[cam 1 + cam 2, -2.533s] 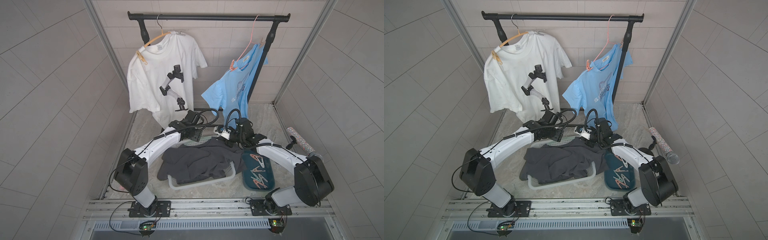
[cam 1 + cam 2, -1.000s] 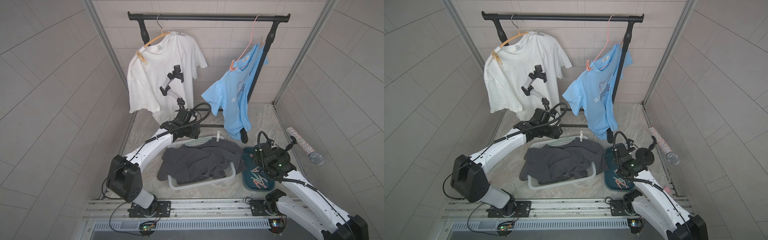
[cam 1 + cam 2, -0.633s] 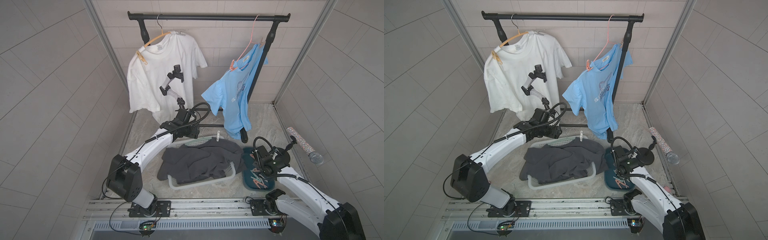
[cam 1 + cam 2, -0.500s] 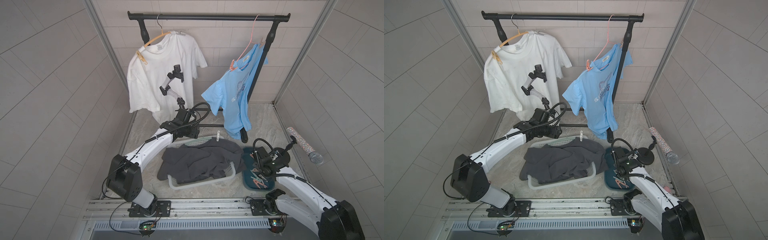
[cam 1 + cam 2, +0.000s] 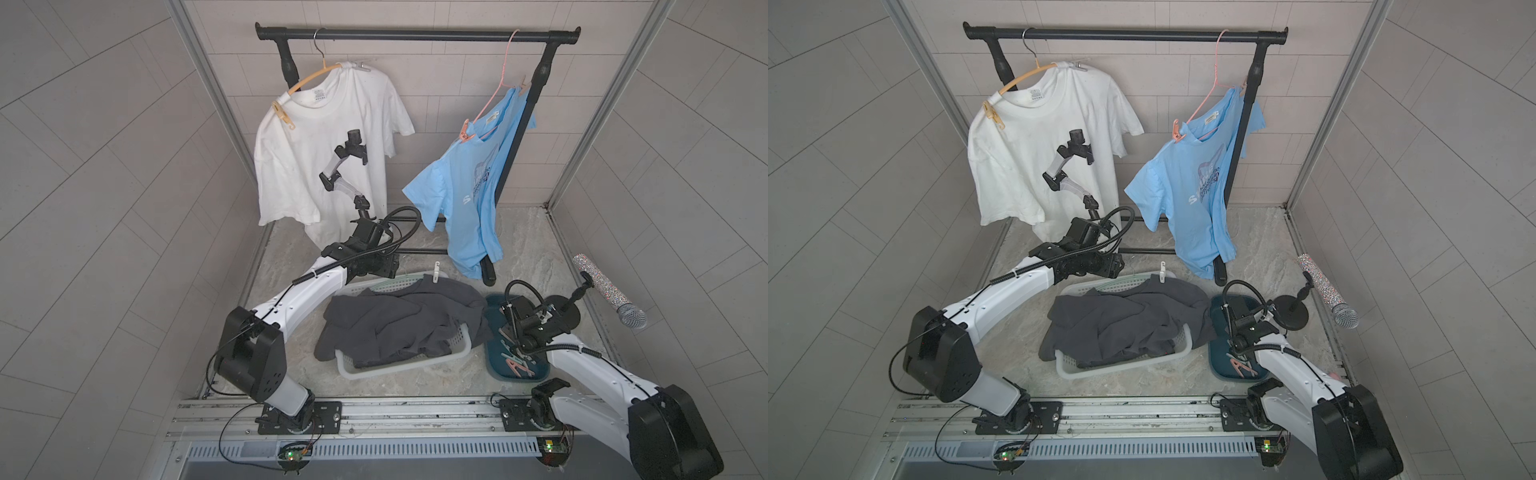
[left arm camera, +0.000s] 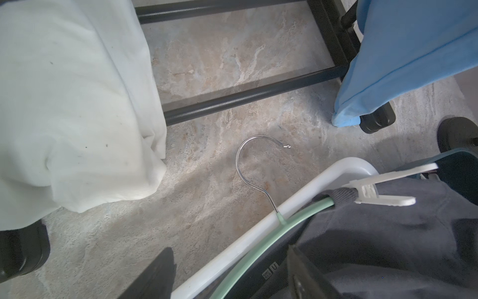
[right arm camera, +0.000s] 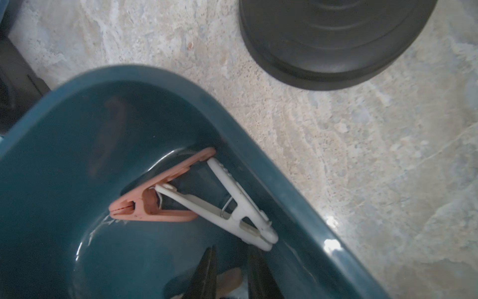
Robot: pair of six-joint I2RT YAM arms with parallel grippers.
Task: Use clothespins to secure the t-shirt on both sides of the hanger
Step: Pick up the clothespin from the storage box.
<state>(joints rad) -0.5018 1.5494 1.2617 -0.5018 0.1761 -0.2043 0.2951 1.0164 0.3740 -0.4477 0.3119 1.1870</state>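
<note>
left end effector (image 6: pixel 229 248) is apart over the hanger (image 6: pixel 297 223); right end effector (image 7: pixel 232 248) straddles a peach clothespin (image 7: pixel 229 279), grip unclear.

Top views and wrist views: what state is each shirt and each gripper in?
white t-shirt, hanging from the rail, pegged at both shoulders.
blue t-shirt, hanging, pegged at both shoulders.
grey t-shirt, crumpled in the basket, one white clothespin clipped on.
left gripper, open above the green hanger.
right gripper, jaws narrow around a peach clothespin in the tray; grip unclear.
</note>
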